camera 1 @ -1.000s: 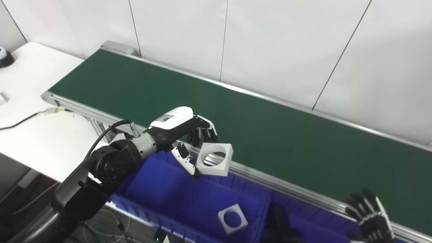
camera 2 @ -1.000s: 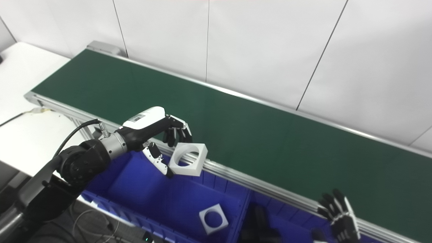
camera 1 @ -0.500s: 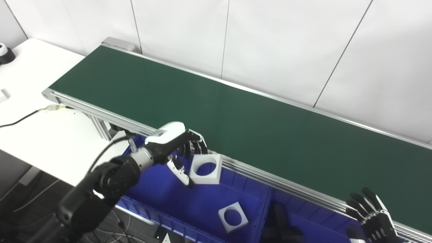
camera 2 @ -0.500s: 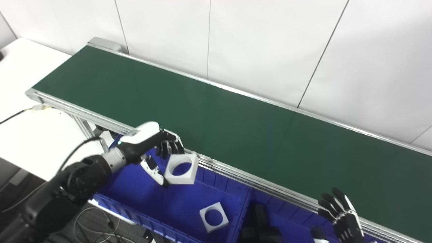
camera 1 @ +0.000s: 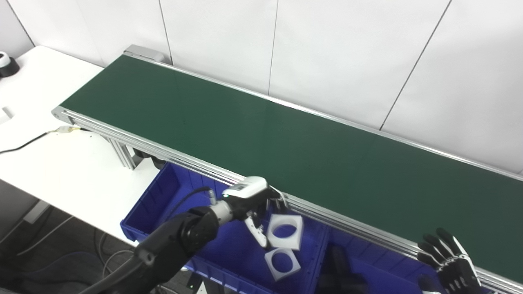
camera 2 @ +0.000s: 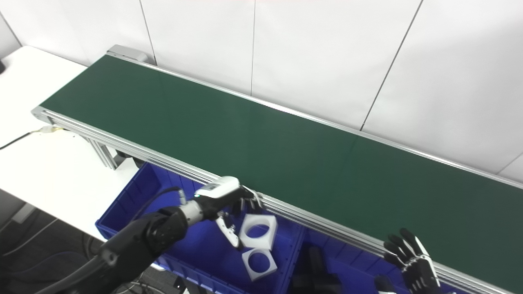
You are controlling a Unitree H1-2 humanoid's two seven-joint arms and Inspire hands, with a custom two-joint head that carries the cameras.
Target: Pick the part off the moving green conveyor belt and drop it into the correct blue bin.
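The white square part, a flat block with a round hole through it, sits in my left hand, pinched between the fingers on its far edge and the thumb on its near left edge. It hangs tilted inside the left blue bin, low over the bin's right half and off the floor of the bin. Directly under it and a little nearer to me lies a second white square part of the same shape, flat on the bin floor; in both views the two overlap at their edges, and I cannot tell whether they touch. My left forearm reaches across the bin from its near left corner.

Just beyond the bin runs the aluminium rail of the green conveyor belt, which crosses the scene from upper left to lower right; nothing lies on its surface. To the right of my bin, a divider wall apart, is another blue bin with dark parts in it, too dim to make out.

My right hand is at the lower right corner, just in front of the belt's near rail, holding nothing, its dark fingers spread apart and pointing up.

At the left, the white counter carries a cable that leads toward the belt's end. A white panelled wall stands behind the belt.
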